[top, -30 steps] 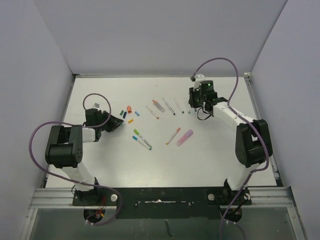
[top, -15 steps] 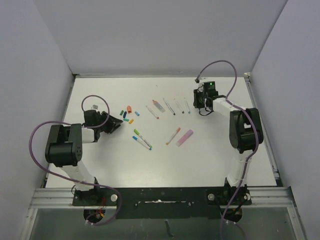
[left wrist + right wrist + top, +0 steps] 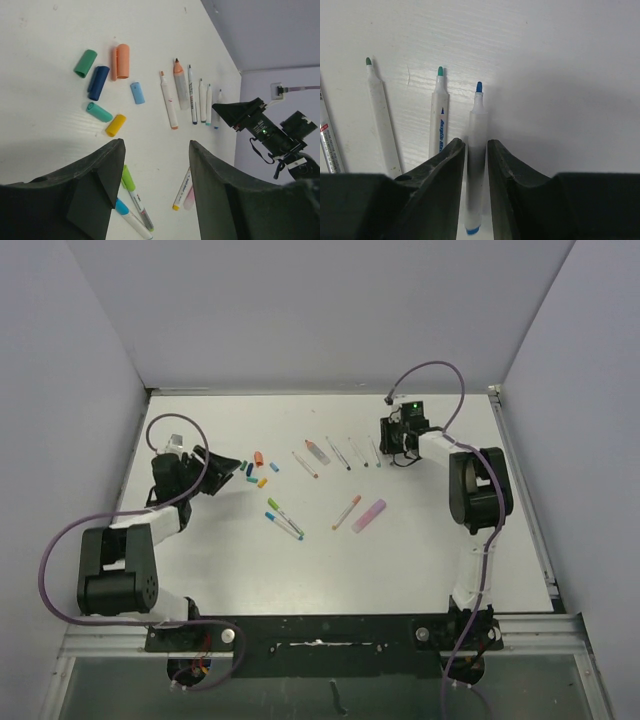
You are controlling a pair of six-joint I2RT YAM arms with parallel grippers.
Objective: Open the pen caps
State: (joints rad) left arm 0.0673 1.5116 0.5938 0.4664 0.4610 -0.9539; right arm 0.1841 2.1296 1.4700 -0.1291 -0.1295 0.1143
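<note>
Several loose pen caps (image 3: 257, 469) lie at the table's back left. In the left wrist view they are green (image 3: 85, 63), dark blue (image 3: 98, 82), orange (image 3: 120, 61), light blue (image 3: 137, 93), teal (image 3: 99, 112) and yellow (image 3: 115, 125). My left gripper (image 3: 156, 145) is open and empty, just left of them (image 3: 236, 462). Green-capped (image 3: 128, 178), blue-capped (image 3: 122, 206) and yellow-capped (image 3: 181, 192) pens lie mid-table. My right gripper (image 3: 476, 142) is partly open around an uncapped blue-tipped pen (image 3: 477, 120), whose tip rests on the table at the right end of the pen row (image 3: 378, 450).
Uncapped pens lie in a row: teal-tipped (image 3: 438, 115) and green-tipped (image 3: 382, 130) ones beside the blue-tipped pen, more to their left (image 3: 325, 452). A pink marker (image 3: 369, 515) lies next to the yellow-capped pen. Grey walls enclose the table on three sides.
My left gripper has risen and opened beside the cap pile. My right arm has folded in, while its gripper stays at the pen row.
</note>
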